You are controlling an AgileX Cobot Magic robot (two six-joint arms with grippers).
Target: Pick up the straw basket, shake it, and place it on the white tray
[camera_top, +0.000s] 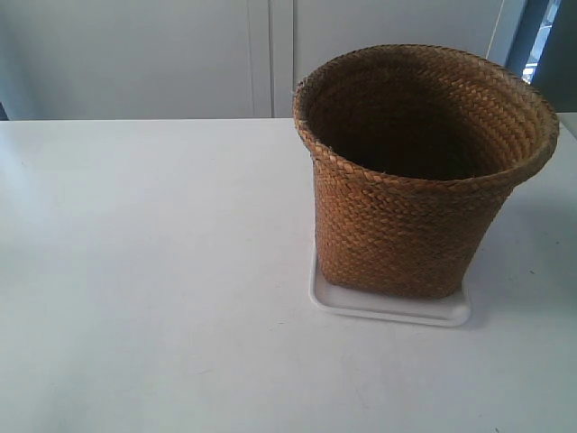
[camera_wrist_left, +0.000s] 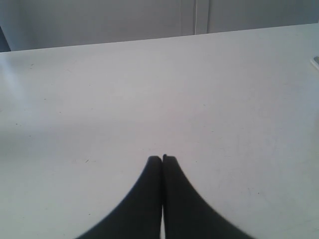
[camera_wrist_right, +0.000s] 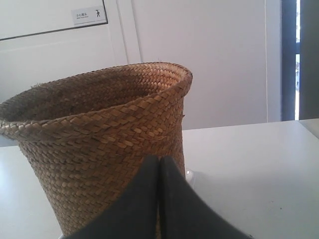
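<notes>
The straw basket (camera_top: 410,171) stands upright on the white tray (camera_top: 388,307), right of the table's middle; only the tray's front rim shows under it. No arm appears in the exterior view. In the right wrist view the basket (camera_wrist_right: 94,149) fills the near side, a corner of the tray (camera_wrist_right: 189,175) peeks out beside it, and my right gripper (camera_wrist_right: 159,160) is shut and empty, close to the basket's wall. My left gripper (camera_wrist_left: 162,159) is shut too, over bare table, with nothing in it.
The white table (camera_top: 144,271) stretches wide on the basket's left. Pale cabinet doors (camera_top: 180,54) stand behind the table's far edge. A small object (camera_wrist_left: 315,62) pokes in at the left wrist view's border.
</notes>
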